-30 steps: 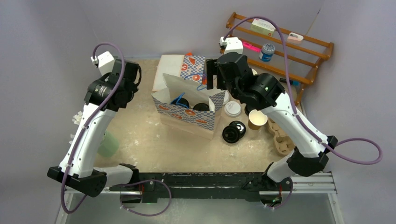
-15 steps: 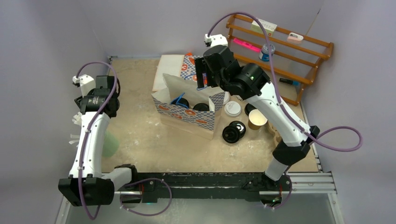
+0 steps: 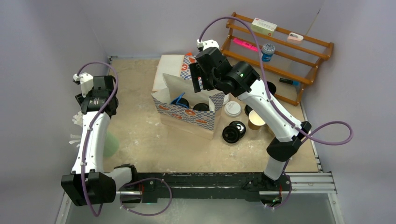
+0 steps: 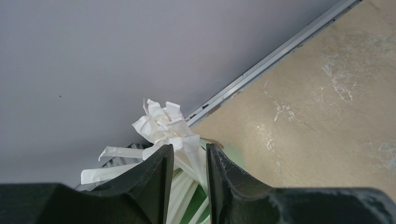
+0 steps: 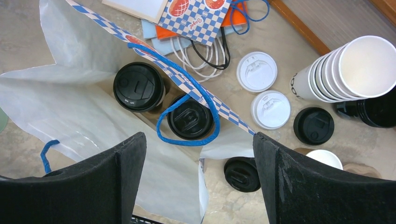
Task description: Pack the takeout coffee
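Two black-lidded cups in bag | right gripper spread | left gripper, straws: grip unclear

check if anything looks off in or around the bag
The blue handle droops into the bag and loops over the lid of one takeout coffee. Loose white lids and black lids lie scattered beside it.

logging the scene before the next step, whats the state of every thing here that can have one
blue-and-white checked paper bag, upright, mouth open
two pale paper cups with black lids, upright in the bag, lidded
stack of white paper cups, nested, lidless
two white round plastic lids, loose on the table
left gripper, jaws narrowly apart, white paper-wrapped straws in the gap, grip unclear
right gripper, open wide above the bag, empty
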